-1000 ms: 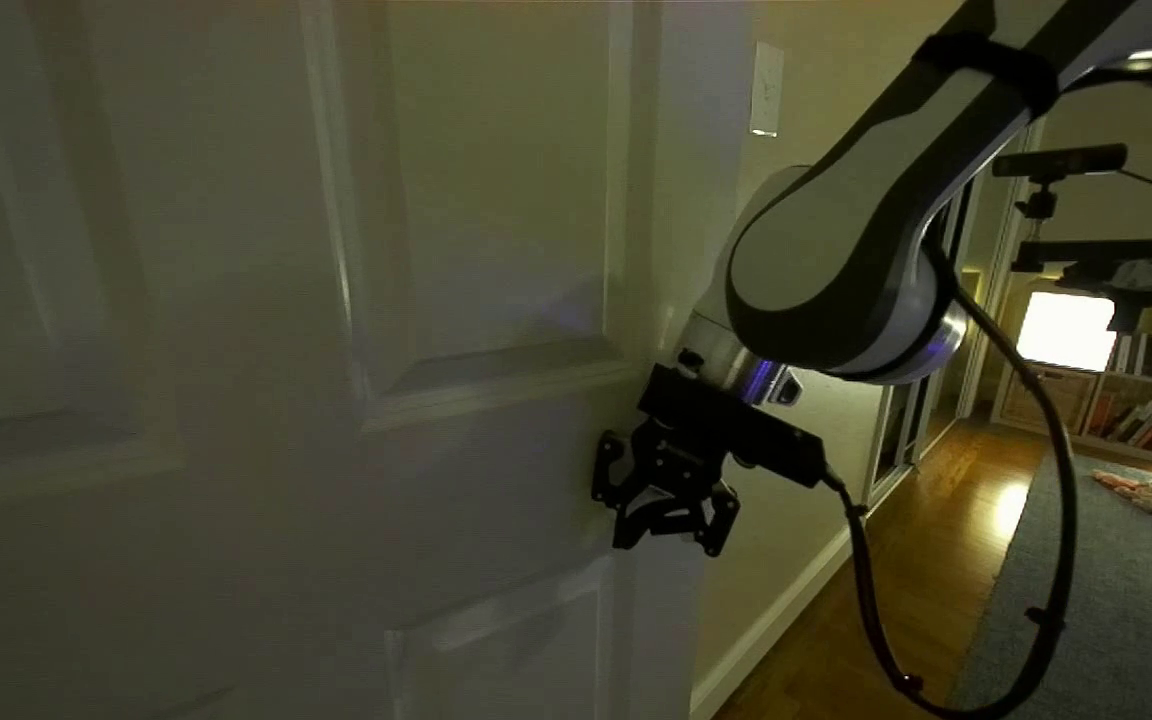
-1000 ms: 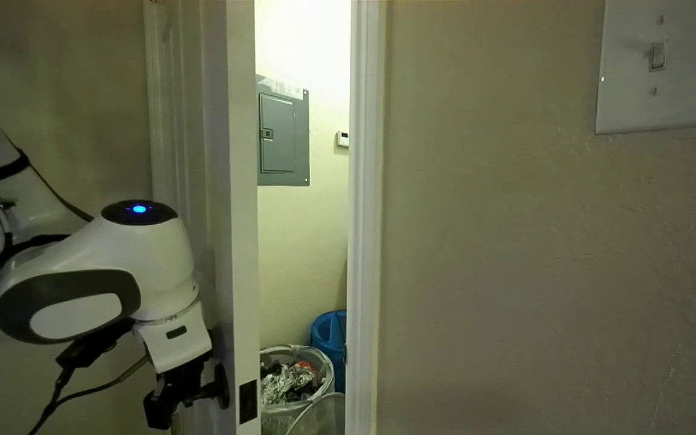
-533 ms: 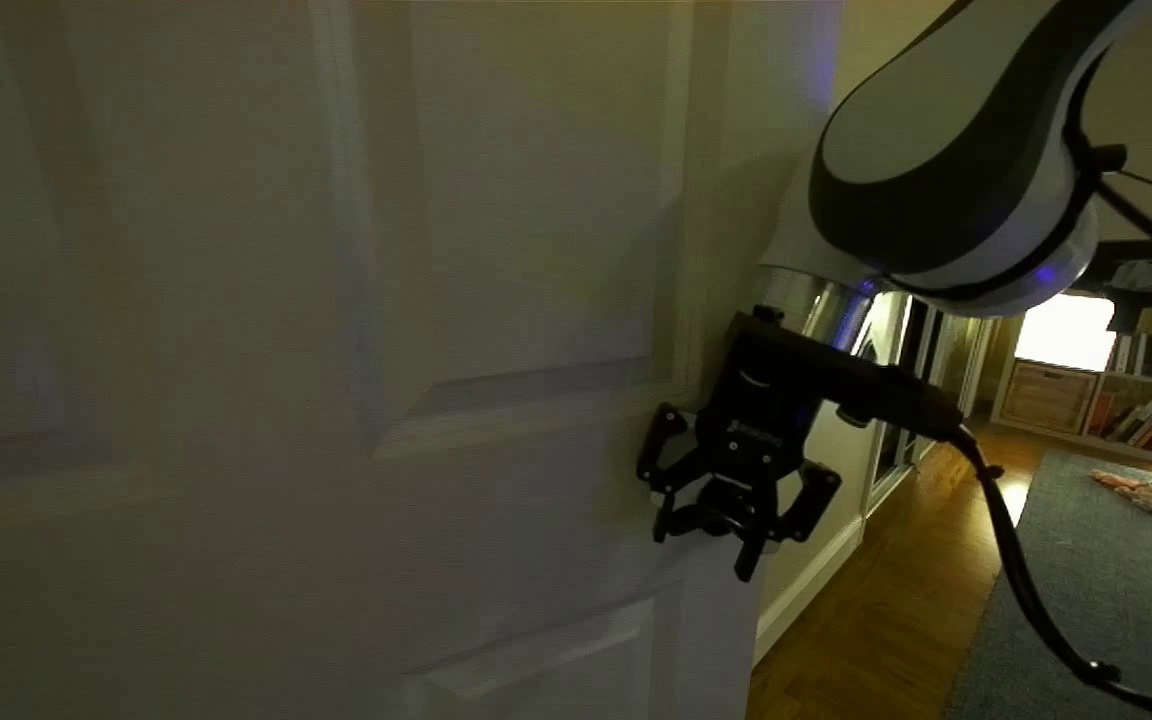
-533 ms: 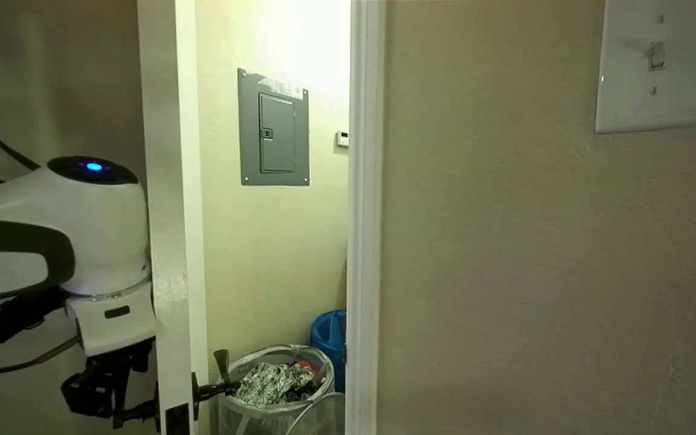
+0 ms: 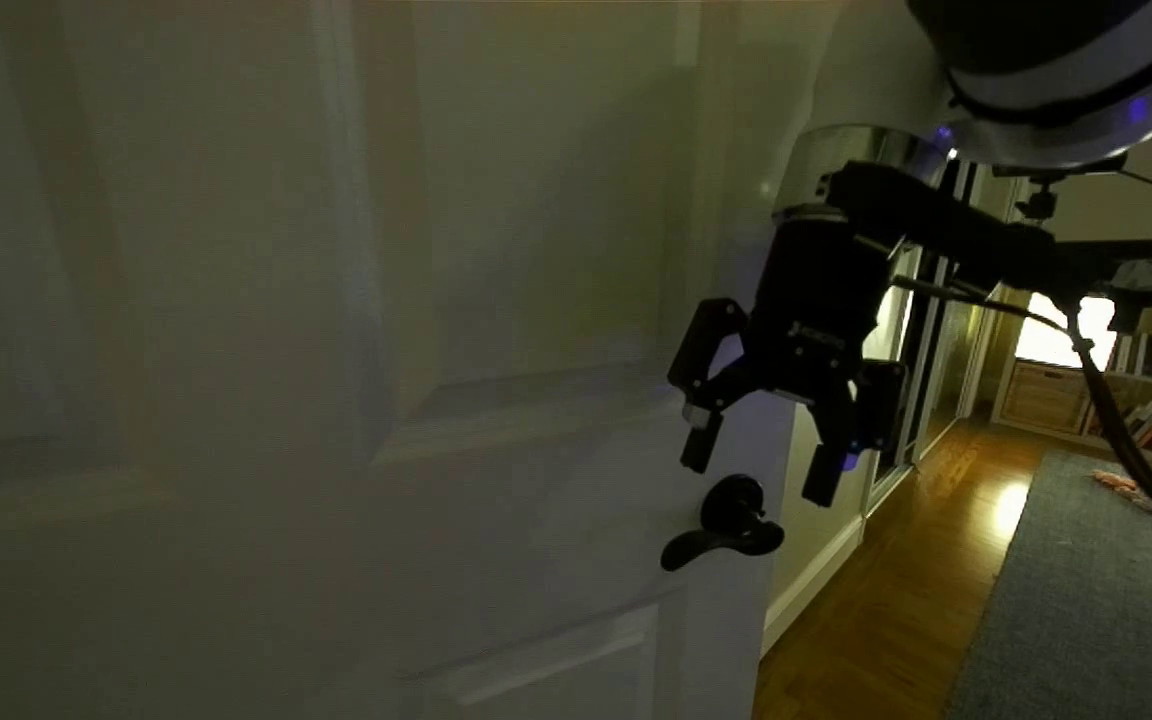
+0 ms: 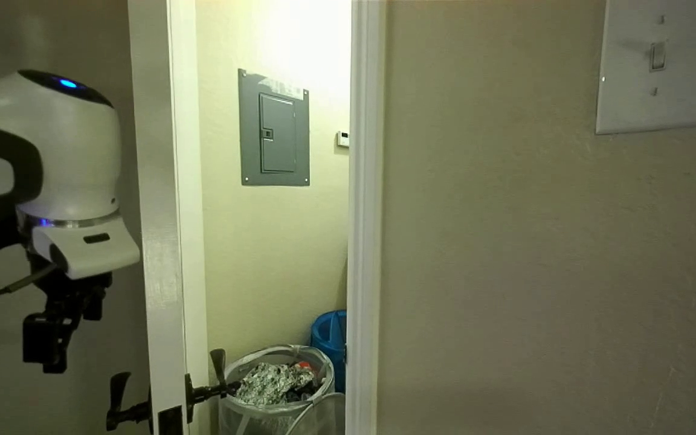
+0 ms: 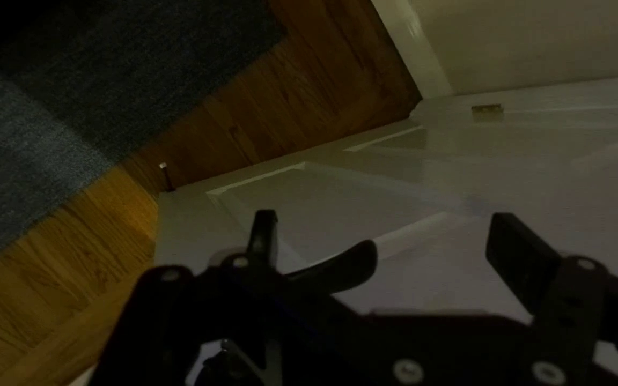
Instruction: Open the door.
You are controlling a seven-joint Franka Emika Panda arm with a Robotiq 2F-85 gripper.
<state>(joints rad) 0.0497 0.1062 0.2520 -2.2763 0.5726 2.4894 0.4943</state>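
Note:
The white panelled door (image 5: 236,330) stands ajar. Its edge (image 6: 157,229) is set apart from the door frame (image 6: 365,229) by a wide gap in an exterior view. A dark lever handle (image 5: 726,535) sits near that edge, and its lever (image 7: 349,265) also shows in the wrist view. My gripper (image 5: 761,472) is just above the handle, pointing down, jaws spread wide. Nothing is held between its fingertips (image 5: 821,485). From the wrist, the lever appears between the fingers, nearer the left one; the exterior views show it lower and apart.
Through the gap I see a grey electrical panel (image 6: 275,130), a bin with crumpled foil (image 6: 272,383) and a blue bin (image 6: 328,338). Wall (image 6: 505,241) lies beyond the frame. A rug (image 5: 1086,600) covers part of the wooden floor (image 5: 866,620). A bookshelf (image 5: 1046,395) stands far back.
The door has swung further open, widening the gap, mostly in the first half second. My gripper has opened, let go of the handle and risen above it, leaving the handle in plain sight.

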